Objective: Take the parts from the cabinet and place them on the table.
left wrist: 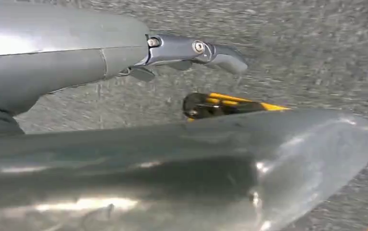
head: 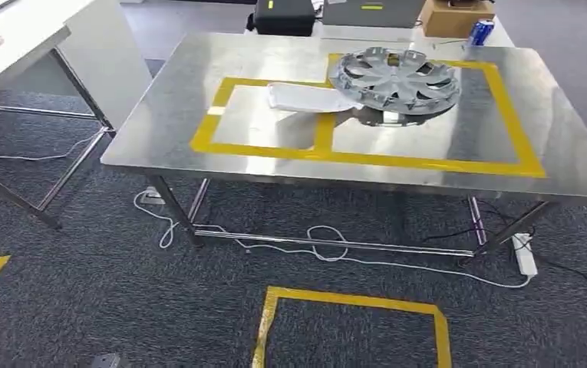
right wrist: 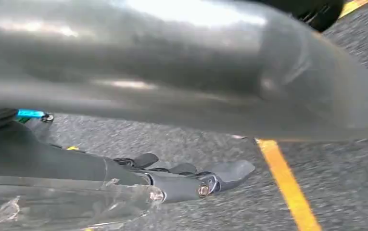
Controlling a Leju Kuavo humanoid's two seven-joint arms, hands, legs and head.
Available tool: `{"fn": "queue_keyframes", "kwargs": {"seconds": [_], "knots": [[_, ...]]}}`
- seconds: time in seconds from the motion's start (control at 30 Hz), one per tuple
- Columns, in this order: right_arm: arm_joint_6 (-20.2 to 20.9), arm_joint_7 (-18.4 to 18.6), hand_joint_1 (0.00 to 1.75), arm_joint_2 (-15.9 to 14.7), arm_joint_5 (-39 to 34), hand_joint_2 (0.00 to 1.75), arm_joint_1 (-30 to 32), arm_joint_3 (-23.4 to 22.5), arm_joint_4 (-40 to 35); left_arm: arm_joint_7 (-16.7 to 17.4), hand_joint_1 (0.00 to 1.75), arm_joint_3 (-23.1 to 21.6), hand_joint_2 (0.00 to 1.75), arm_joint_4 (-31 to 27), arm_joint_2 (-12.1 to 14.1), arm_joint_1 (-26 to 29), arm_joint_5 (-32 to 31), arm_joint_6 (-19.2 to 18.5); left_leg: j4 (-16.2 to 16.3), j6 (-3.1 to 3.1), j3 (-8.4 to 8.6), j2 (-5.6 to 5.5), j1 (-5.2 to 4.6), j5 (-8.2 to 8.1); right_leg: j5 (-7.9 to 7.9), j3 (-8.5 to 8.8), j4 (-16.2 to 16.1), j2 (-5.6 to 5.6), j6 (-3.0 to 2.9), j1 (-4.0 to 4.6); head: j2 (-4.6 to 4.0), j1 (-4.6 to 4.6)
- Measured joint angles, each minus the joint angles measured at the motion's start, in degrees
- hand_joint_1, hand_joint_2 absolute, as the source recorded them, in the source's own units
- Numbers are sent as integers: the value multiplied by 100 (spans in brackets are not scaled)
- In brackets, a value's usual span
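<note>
Left hand [left wrist: 191, 50] hangs over grey carpet, fingers fairly straight, holding nothing. Right hand [right wrist: 196, 180] likewise over carpet, fingers slightly spread, empty. Ahead, stainless steel table with yellow tape frames [head: 198, 115]: flat white plastic part [head: 305, 97] left frame, silver spoked wheel cover [head: 394, 78] right, overlapping it. Risk: another part set down could nudge the stacked pair; white cable [head: 328, 251] underfoot could snag

Steel table [head: 198, 130] (hubcap [head: 394, 79], bagged part [head: 305, 97] atop)

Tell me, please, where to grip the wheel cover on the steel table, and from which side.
Probably the wheel cover at its near rim, approached from the robot's side: it lies flat, so that thin rim is the nearest edge to pinch. Its left rim lies close against the pale part.
</note>
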Motion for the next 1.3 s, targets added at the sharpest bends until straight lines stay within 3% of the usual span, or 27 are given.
{"fn": "queue_keyframes", "kwargs": {"seconds": [0.03, 0.1, 0.17, 0.23, 0.27, 0.3, 0.37, 0.4, 0.43, 0.5, 0.57, 0.6, 0.63, 0.73, 0.77, 0.8, 0.87, 0.9, 0.93, 1.0, 1.07, 1.1, 1.13, 1.2, 1.23, 1.27, 1.3], "knots": [[-4, 24, 0, 0, 9, 0, -7, 0, 0, -46, 0, -4, 0, 0, -4, 1, 0, -19, 22, -17, -85, -2, 0, 55, 109, 380, -486, -1, -29, 10, 0, 0], [7, 118, 0, 0, 48, 0, -43, 4, 0, -116, 0, -15, 0, 0, -15, 6, -11, -57, 66, -83, -172, -7, -31, 142, -206, 1084, -1536, 1, -55, 33, 0, 4], [44, 238, 0, -2, 101, 0, -43, 9, 0, -157, 0, -42, 0, 0, -26, 8, -55, -83, 48, -137, -179, 4, -17, 255, -202, 994, -1572, 9, -86, 55, 0, 2], [52, 335, 0, -2, 149, 0, -20, 9, 0, -164, 0, -55, 0, 0, -42, 22, -55, -98, 23, -217, -227, -8, -12, 384, -78, 875, -1558, -8, -198, 51, 0, 13], [57, 372, 0, -2, 164, 0, -36, 9, 0, -162, 0, -57, 0, 0, -50, 27, -53, -100, 38, -249, -297, -9, 4, 259, 2, 797, -1557, -12, -244, 31, 0, 17], [50, 378, 0, -4, 173, 0, -40, 9, 0, -143, 0, -61, 0, 0, -72, 43, -52, -101, 219, -285, -363, -11, 4, -82, 76, 741, -1556, -5, -277, 29, 0, -7], [-24, 380, 0, -4, 264, 0, -19, 22, 0, -57, 0, -77, 0, 0, -118, 40, -63, -70, 1117, -334, -595, -11, 8, -805, 228, 557, -1550, -6, -305, 40, 0, -31], [-68, 361, 0, -7, 313, 0, -18, 44, 0, -13, 0, -81, 0, 0, -138, 33, -72, -57, 1576, -342, -692, -11, 8, -1003, 295, 464, -1545, -12, -307, 46, 0, -28], [-112, 339, 0, -7, 348, 0, -17, 61, 0, 5, 0, -83, 0, 0, -146, 36, -79, -57, 1830, -342, -705, -11, 8, -1026, 354, 380, -1540, -13, -301, 51, 0, -28], [-225, 218, 0, -9, 383, 0, -18, 98, 0, 2, 0, -83, 0, 0, -166, 43, -74, -87, 1660, -316, -418, -11, 6, -715, 470, 218, -1531, -13, -281, 55, 0, -28], [-317, 118, 0, -9, 411, 0, -20, 118, 0, -24, 0, -83, 0, 0, -177, 31, -59, -92, 708, -257, 298, -13, 2, -415, 600, 91, -1526, -3, -259, 58, 0, -28], [-328, 81, 0, -7, 420, 0, -17, 133, 0, -33, 0, -83, 0, 0, -177, 20, -55, -81, 187, -224, 718, -22, -7, -486, 646, 54, -1522, 0, -231, 68, 0, -31], [-348, 48, 0, -7, 431, 0, -14, 155, 0, -44, 0, -83, 0, 0, -177, 8, -50, -46, -245, -184, 947, -24, -25, -555, 700, 10, -1498, -2, -200, 85, 0, -24], [-352, 135, 0, -9, 540, 0, 0, 188, 0, -46, 0, -83, 0, 0, -190, 19, -50, 4, -236, -62, 811, -24, -66, -468, 902, -43, -1573, -10, -105, 58, 0, -24], [-350, 208, 0, -15, 566, 0, 22, 199, 0, -46, 0, -83, 0, 0, -212, 32, -52, 4, -280, -5, 782, 4, -13, -391, 849, -99, -1556, 0, -74, 48, 0, -37], [-361, 271, 0, -15, 570, 0, 44, 201, 0, -46, 0, -83, 0, 0, -201, 28, -59, 7, -277, 43, 728, 6, -20, -336, 578, -176, -1407, 1, -34, 50, 0, -31], [-398, 326, 0, -15, 584, 0, 68, 203, 0, -46, 0, -83, 0, 0, -199, 30, -74, 9, -276, 81, 592, 6, -19, -217, -123, -420, -509, 4, 20, 35, 0, 39], [-424, 319, 0, -15, 605, 0, 68, 212, 0, -46, 0, -83, 0, 0, -205, 37, -81, 9, -270, 78, 512, 7, -19, -155, -360, -542, -18, 5, 39, 35, 0, 39], [-442, 299, 0, -15, 614, 0, 68, 232, 0, -46, 0, -83, 0, 0, -210, 42, -85, 13, -260, 70, 438, 11, -19, -100, -427, -576, 289, 4, 54, 33, 0, 48], [-498, 214, 0, -15, 629, 0, 73, 256, 0, -22, 0, -83, 0, 0, -227, 45, -85, 33, -226, 41, 293, 14, -7, -8, -120, -287, 162, 2, 72, 14, 0, 44], [-520, 155, 0, -15, 629, 0, 70, 269, -2, -4, 0, -83, 0, 0, -243, 49, -81, 63, -134, -11, 150, 5, 23, 46, 215, 451, -834, 2, 96, -16, 0, 46], [-518, 138, 0, -13, 627, 0, 54, 286, 0, -2, 0, -81, 0, 0, -241, 54, -63, 68, -73, -45, 90, -2, 10, 65, 32, 771, -1373, 13, 144, -36, 0, 57], [-516, 111, 0, -4, 627, 0, 47, 291, 0, -2, 0, -81, 0, -2, -245, 57, -57, 68, -15, -69, 35, -7, -9, 82, -36, 946, -1614, 56, 100, -9, 0, 70], [-514, 100, 0, -4, 627, 0, 51, 297, 0, -2, 0, -81, 0, -2, -249, 63, -52, 70, -8, -134, 19, -8, -13, 160, -4, 814, -1511, 63, -6, 4, 0, 50], [-514, 100, 0, -4, 627, 175, 55, 299, 0, -4, 0, -81, 0, -2, -249, 72, -52, 70, -8, -169, -6, -9, -3, 199, 23, 773, -1479, 60, -55, 11, 0, 55], [-509, 100, 0, -4, 616, 0, 58, 299, 0, -4, 0, -81, 0, -2, -247, 84, -52, 70, 16, -207, -54, -12, 10, 172, 83, 680, -1496, 41, -142, -17, 0, 50], [-468, 103, 0, -4, 601, 0, 55, 299, 0, -4, 0, -81, 0, -2, -247, 89, -55, 70, 130, -239, -117, -11, 16, -82, 135, 634, -1492, 39, -218, -12, 0, 37]]}}
